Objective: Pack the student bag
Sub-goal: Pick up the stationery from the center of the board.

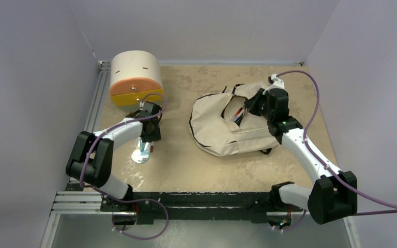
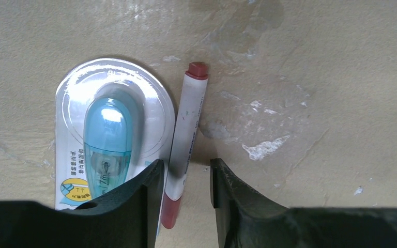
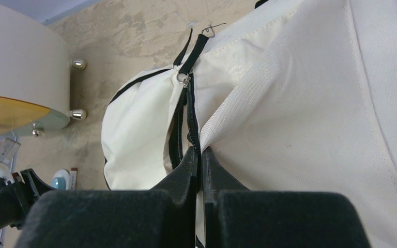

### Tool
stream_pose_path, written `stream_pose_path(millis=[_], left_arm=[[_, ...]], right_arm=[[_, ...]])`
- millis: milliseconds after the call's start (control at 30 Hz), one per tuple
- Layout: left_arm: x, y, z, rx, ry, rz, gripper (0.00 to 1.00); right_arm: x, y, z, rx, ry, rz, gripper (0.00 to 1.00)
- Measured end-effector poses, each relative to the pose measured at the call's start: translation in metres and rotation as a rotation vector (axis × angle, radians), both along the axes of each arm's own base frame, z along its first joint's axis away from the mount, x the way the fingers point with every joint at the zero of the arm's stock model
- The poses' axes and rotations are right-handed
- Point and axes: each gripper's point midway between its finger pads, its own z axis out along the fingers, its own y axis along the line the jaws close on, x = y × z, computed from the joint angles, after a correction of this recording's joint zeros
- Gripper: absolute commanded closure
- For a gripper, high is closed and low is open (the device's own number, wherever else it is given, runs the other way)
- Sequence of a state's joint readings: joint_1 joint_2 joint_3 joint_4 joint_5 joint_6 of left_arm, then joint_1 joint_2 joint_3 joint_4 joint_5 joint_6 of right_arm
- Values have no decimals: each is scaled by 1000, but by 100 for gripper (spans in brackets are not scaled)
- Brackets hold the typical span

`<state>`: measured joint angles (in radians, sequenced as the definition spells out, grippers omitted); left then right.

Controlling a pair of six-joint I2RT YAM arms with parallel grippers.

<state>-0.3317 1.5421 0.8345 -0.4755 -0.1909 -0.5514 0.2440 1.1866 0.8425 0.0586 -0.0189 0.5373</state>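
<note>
1. My left gripper (image 2: 186,173) hangs low at near left, jaws apart, straddling a red-capped pen (image 2: 188,119) lying on the table (image 2: 315,103); I see a gap on one side.
2. A tape pack (image 2: 108,129) lies right against the pen.
3. The bag (image 1: 222,129) lies centre-right, its mouth unzipped.
4. My right gripper (image 3: 200,155) is clamped on the bag's zip edge, at its far side.
5. A drawer box (image 1: 134,72) stands far left.
</note>
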Motion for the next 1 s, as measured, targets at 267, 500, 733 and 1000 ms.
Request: stream_pose_path(millis=[267,500,733,1000], left_arm=[[1,-10,2,-10,1,-51,54],[1,-14,1,-5,5,-75,54],[2,-21,1,28,3,-113,54],[4,-27,0,102,9,-145,54]], right_arm=[[0,0,0,0,1,0,100],[0,1,-2,0,5,3,100],[0,1,-2,1,5,3,100],[1,2,-5,2,12,9,100]])
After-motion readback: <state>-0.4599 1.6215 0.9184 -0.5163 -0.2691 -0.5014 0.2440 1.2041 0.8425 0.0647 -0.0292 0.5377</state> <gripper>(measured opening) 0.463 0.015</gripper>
